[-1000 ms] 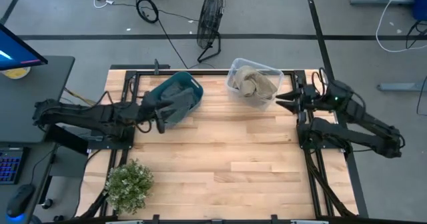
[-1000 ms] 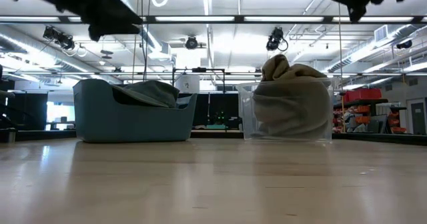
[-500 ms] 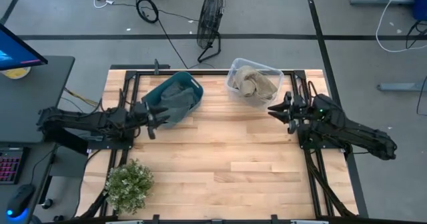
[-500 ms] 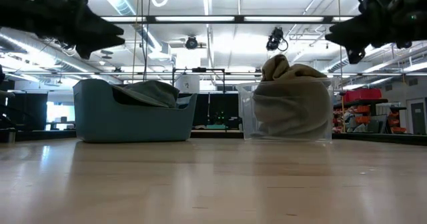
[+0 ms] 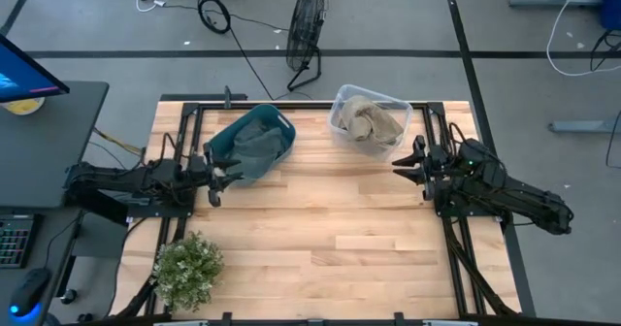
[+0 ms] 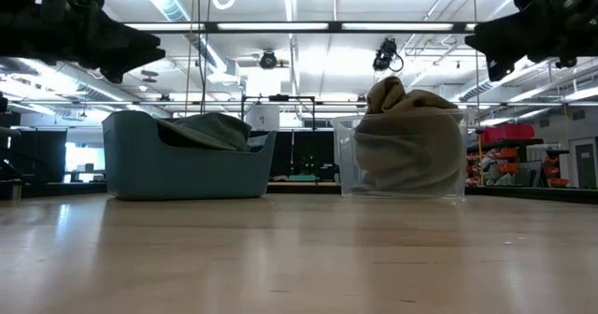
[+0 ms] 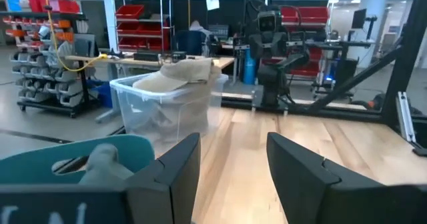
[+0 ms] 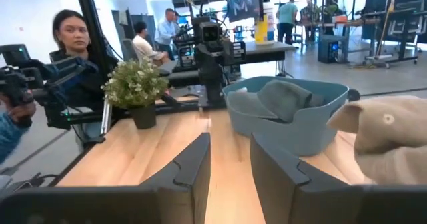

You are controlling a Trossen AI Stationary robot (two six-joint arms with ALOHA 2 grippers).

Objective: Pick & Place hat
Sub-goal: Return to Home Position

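A teal basket (image 5: 254, 140) stands at the table's far left with a grey hat (image 5: 256, 151) lying in it, draped over its near rim. A clear bin (image 5: 369, 120) to its right holds beige hats (image 5: 367, 118). My left gripper (image 5: 220, 179) hovers open just left of and nearer than the basket; its wrist view shows the basket (image 7: 67, 164), the grey hat (image 7: 100, 159) and the bin (image 7: 167, 107). My right gripper (image 5: 404, 161) hovers open near the bin's near right corner, pointing left; its wrist view shows the basket (image 8: 293, 114) and a beige hat (image 8: 387, 137).
A potted plant (image 5: 187, 268) stands at the near left corner. Bare wood (image 5: 330, 229) fills the table's middle and near right. A fan (image 5: 305, 30) and cables lie on the floor beyond the far edge. People (image 8: 73, 44) show in the room beyond.
My left gripper drew back from the basket toward the table's left edge and came down a little. My right gripper moved from beside the bin toward the near edge and lowered. The hats and containers stayed put.
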